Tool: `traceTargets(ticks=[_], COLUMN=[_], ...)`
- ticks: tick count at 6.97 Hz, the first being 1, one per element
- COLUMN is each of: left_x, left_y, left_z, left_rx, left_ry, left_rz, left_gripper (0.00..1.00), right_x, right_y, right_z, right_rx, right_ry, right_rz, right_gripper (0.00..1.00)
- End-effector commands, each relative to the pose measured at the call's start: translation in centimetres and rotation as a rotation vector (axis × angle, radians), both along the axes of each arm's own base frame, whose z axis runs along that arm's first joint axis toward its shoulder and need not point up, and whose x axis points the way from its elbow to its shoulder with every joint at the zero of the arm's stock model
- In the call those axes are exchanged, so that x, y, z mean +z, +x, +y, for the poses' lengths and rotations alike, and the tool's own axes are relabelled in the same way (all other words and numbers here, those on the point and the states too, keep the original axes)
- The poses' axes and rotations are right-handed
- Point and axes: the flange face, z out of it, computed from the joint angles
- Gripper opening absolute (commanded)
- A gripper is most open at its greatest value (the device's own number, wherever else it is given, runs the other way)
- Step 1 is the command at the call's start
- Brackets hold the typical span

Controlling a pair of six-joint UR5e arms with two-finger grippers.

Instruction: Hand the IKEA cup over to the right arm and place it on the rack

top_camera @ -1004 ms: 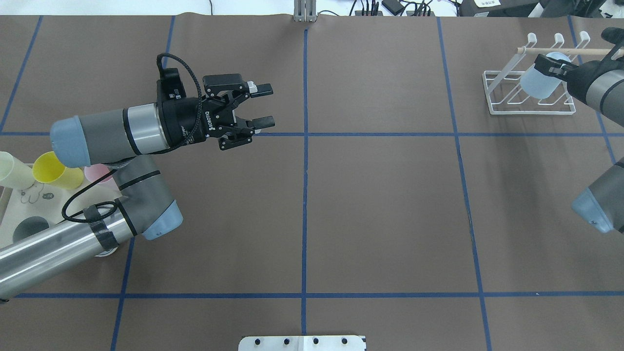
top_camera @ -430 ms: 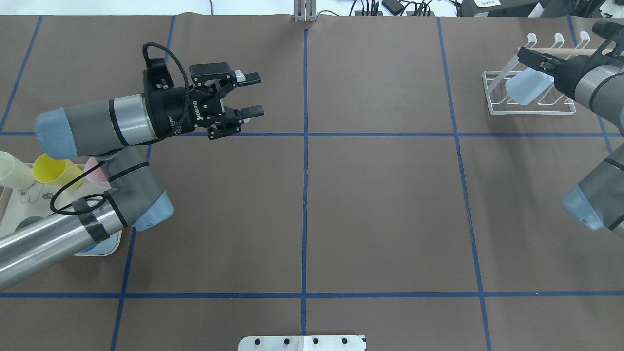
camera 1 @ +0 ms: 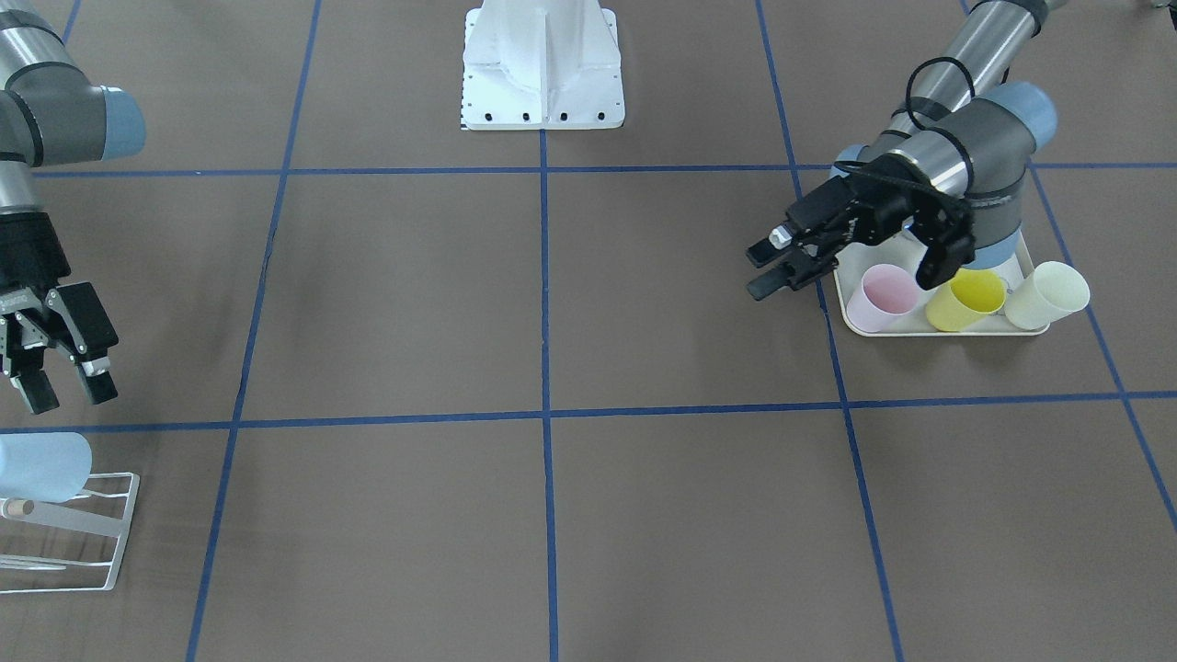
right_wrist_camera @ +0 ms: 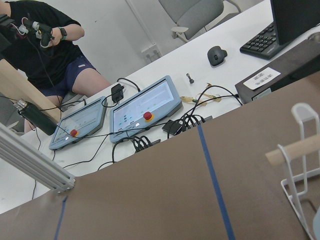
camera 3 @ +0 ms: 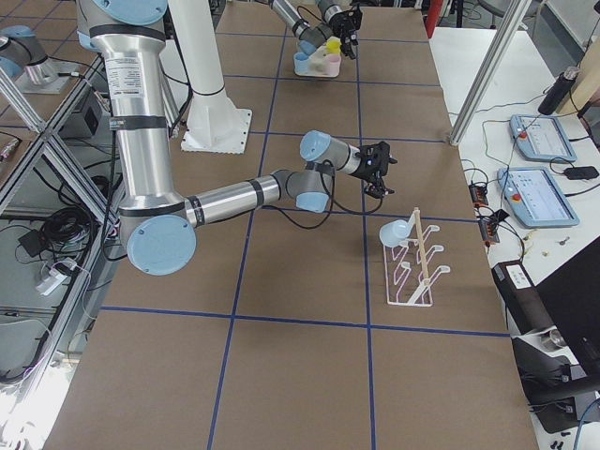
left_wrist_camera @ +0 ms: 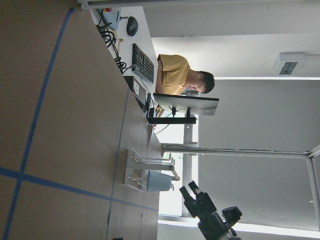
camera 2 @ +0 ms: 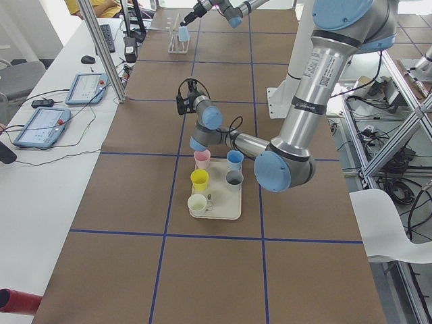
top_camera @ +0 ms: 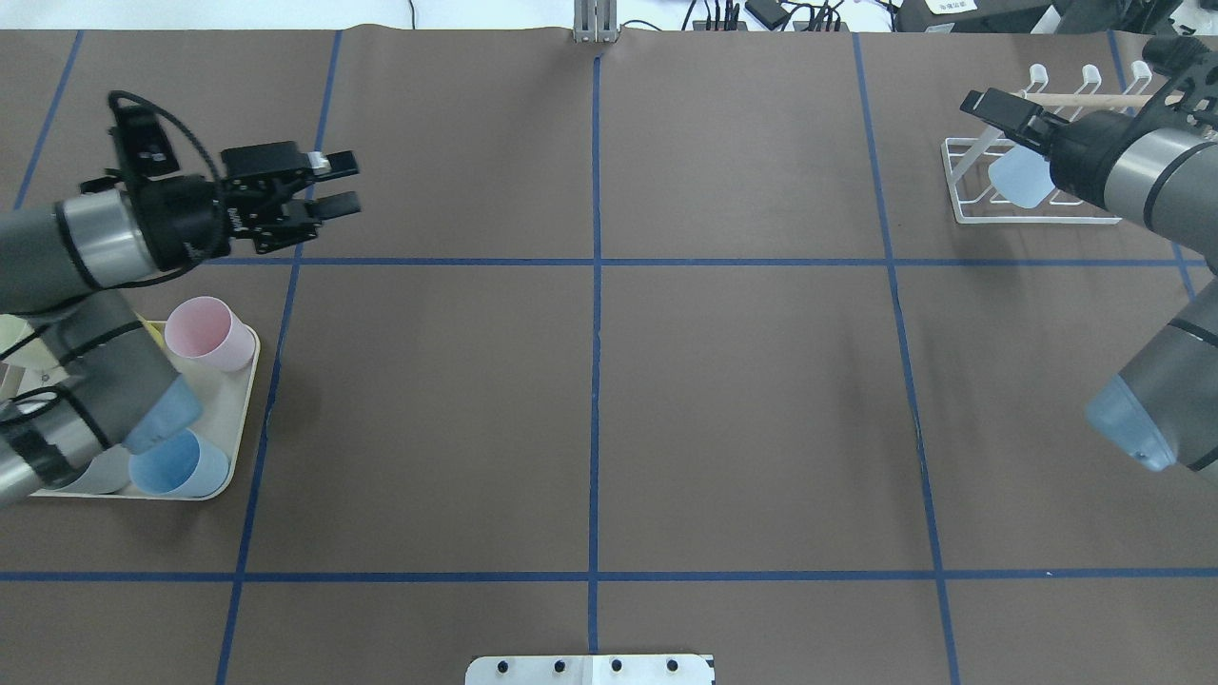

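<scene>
Rack: thin white wire frame with a round wooden rod, at the table's right end.
Cup: smooth pale-blue tumbler, tilted on the Rack, touching neither gripper.
Right gripper: black fingers spread, empty, near the Cup.
Left gripper: fingers apart, empty, beside a cream tray of pastel cups.
Lettering: white print on the Left gripper's body, too small to read.

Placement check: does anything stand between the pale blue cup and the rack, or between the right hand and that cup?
Nothing visible does. The pale blue cup already lies on the rack, over its slanted bar. The right hand hangs open close by, apart from the cup, with only bare space between.
</scene>
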Motion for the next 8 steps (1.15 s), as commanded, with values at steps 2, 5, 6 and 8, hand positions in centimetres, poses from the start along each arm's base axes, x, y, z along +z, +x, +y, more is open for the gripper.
traceTargets(ticks=[2,5,6,8], left_x=[11.4,23.9,25.3,22.1], left_y=[-17.4,-25.4,-25.1,-23.5], left_z=[-4.9,-4.1,-4.7,-4.5], left_rx=[-0.349,-0.236,-0.093,0.188], left_ry=[0.124,0.152,0.032,-0.097], left_rz=[-0.609,-1.287,-1.342,-1.288], left_gripper=[0.74,0.74,0.73,0.70], right_x=[-1.7,-1.6,-1.7,-2.1], right_y=[-3.6,-7.1,-7.8,-8.1], right_z=[4.5,5.8,6.1,6.6], right_rx=[-0.084,-0.117,-0.113,-0.108], right_ry=[-0.039,-0.036,-0.031,-0.011], right_rz=[-0.105,-0.097,-0.096,-0.102], right_gripper=[1.00,1.00,1.00,1.00])
